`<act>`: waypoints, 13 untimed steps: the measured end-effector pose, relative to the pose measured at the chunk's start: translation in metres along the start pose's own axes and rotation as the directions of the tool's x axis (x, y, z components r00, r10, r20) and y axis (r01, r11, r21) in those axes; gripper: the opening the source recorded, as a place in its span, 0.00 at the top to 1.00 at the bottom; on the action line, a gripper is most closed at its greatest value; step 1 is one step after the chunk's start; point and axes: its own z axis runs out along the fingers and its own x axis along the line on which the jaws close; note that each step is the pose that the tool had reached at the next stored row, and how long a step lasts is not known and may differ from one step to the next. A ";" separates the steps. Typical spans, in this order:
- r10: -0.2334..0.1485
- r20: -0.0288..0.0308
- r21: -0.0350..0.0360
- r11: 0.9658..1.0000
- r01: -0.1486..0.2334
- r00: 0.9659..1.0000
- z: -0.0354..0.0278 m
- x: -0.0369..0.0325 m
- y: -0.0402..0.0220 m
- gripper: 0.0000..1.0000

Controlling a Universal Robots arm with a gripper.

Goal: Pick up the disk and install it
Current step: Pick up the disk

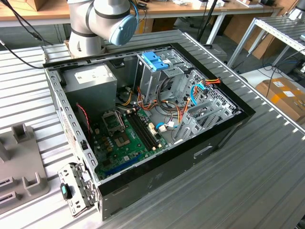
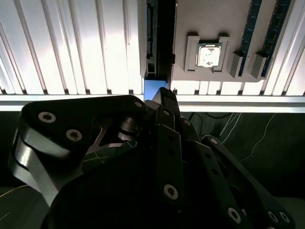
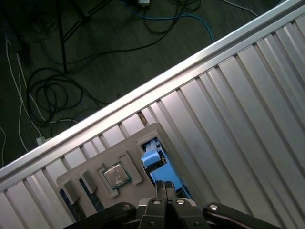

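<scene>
Disk (image 3: pixel 152 160) stands on its thin edge in a slot of a grey tray (image 3: pixel 147 130). You can see its light-blue frame best in the first wrist view. In the second wrist view a small piece of that blue frame (image 2: pixel 151 88) peeks out at the tray's (image 2: pixel 200 19) edge.

The gripper (image 3: pixel 165 186) is right over the blue frame. Its two fingertips (image 3: pixel 160 187) are pressed close together, with no gap between them. They do not pinch any part of the disk. In the second wrist view the gripper (image 2: pixel 164 93) points at the same blue spot.

A small square chip (image 3: pixel 116 175) sits in the tray near the disk. Long memory sticks (image 2: pixel 251 24) lie in slots further along.

The tray rests on a ribbed metal table (image 3: pixel 238 105). Past the table edge is a dark floor with loose cables (image 3: pixel 71 71).

In the exterior view, an open computer case (image 1: pixel 162 176) lies on the table (image 1: pixel 267 167). Inside it are a green board (image 1: pixel 124 138), a big grey box (image 1: pixel 90 78) and a metal cage with a blue bracket (image 1: pixel 156 60) on top. The robot arm (image 1: pixel 102 19) stands behind the case. The grey tray (image 1: pixel 19 162) lies at the exterior view's left.
</scene>
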 end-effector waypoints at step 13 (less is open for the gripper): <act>-0.275 0.000 0.006 0.961 0.275 0.961 0.0010 -0.0002 0.0001 0.89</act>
